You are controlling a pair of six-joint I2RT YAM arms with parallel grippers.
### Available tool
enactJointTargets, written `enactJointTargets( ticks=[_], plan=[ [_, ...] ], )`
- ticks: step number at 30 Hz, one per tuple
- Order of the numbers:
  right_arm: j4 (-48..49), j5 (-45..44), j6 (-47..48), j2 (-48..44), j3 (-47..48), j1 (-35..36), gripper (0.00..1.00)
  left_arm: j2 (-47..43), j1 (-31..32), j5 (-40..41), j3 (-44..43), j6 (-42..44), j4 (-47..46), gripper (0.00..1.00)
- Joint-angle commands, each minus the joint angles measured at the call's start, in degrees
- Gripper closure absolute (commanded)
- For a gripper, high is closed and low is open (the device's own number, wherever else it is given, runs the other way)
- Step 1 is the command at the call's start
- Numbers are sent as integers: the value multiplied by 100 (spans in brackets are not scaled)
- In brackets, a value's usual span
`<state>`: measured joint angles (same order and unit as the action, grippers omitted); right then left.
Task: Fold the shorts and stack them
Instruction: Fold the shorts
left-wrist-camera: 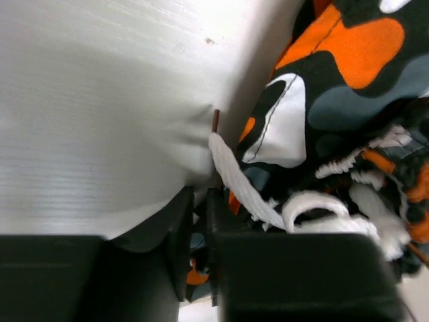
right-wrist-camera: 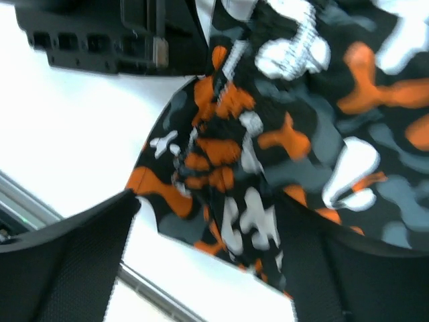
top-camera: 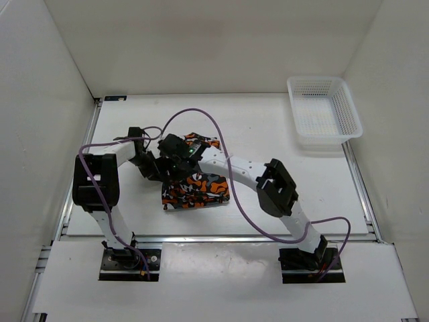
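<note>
Shorts (top-camera: 196,189) lie mid-table, a little left of centre, as a compact folded bundle, with both grippers over its far-left end. The cloth looks thin, limp and light. I judge the layers will slide on each other and sag if lifted by one point. A loose white drawstring (left-wrist-camera: 241,184) spills from the waistband and could snag a finger. Best hold: pinch through all layers at a folded edge, one gripper near each corner. Left gripper (left-wrist-camera: 200,221): jaws almost together with a sliver of cloth showing in the slit; cannot tell whether they pinch it. Right gripper (right-wrist-camera: 208,225): jaws spread wide over the shorts, gripping nothing. Table (top-camera: 281,134) offers bare room to the right and beyond. Basket (top-camera: 324,113) sits in the far right corner, well apart. Walls (top-camera: 40,100) close in on the left and far side.
</note>
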<state>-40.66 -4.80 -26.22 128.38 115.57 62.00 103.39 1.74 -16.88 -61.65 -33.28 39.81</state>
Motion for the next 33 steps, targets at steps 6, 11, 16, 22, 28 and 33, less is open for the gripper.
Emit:
enactJointTargets(
  ticks=[6,11,16,22,28,33],
  plan=[
    [234,-1003,145,-2377,-1184,-64,4,-1189,-77,299,-786,242,737,61],
    [498,-1217,-252,-3449,-2642,-635,67,-1892,211,985,-1446,356,1239,75],
    [639,-14,-129,-3083,-3119,-1269,81,-1692,774,660,-1570,498,1178,90],
    [805,427,-102,-1880,-3242,-1269,84,-497,1013,914,-1570,498,870,90],
    [868,296,-270,-1840,-3349,-1269,35,278,1013,1081,-1841,567,747,90],
    [71,-1010,-269,-3315,-2928,-1269,2,-82,1013,1389,-2614,770,1369,86]
  ],
)
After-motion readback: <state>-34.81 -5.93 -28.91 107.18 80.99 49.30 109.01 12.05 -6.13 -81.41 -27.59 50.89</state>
